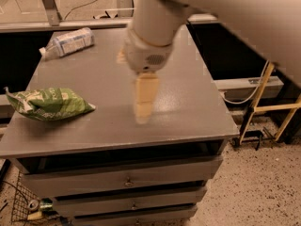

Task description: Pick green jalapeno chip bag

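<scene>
Puffy green foil chip bag (47, 103) lies flat near front-left edge of grey metal drawer table (193, 98). Cream gripper (142, 111) points down over table centre, well right of bag, apart from it. Grip state: cannot tell. Clear plastic bottle (68, 42) lies at back-left corner.

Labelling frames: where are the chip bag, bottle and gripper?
green jalapeno chip bag (49, 105), camera view, its middle.
bottle (70, 41), camera view, its label.
gripper (142, 112), camera view, its lower end, right of the bag.

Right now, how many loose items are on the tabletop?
2 in view: the green jalapeno chip bag at the left edge, the plastic bottle at the far left corner. The gripper hangs over the middle; the arm may hide more.
</scene>
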Tool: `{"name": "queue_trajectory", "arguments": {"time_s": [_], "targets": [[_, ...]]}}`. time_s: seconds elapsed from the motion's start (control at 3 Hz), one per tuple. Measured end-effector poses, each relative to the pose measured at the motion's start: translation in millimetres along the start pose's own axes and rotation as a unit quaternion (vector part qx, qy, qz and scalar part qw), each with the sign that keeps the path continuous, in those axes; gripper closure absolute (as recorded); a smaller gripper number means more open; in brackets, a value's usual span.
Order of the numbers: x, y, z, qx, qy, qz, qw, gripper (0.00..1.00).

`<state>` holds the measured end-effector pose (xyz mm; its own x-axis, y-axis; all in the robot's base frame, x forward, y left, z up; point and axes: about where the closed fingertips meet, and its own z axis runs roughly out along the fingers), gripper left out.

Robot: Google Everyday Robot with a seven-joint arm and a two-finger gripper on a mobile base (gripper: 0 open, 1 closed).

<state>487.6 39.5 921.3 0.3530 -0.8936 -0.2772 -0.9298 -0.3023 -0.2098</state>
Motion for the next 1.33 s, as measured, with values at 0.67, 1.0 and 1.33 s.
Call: {"name": "queue_trajectory", "arguments": {"time_s": [0.67, 1.0, 1.33], "targets": [[-113, -43, 70, -0.039, 0.015, -0.150, 0.9878, 0.00], [-138, -63, 98, -0.055, 0.018, -0.179, 0.9822, 0.00], [-144, -78, 120, -0.069, 0.020, -0.188, 0.9796, 0.00]]}}
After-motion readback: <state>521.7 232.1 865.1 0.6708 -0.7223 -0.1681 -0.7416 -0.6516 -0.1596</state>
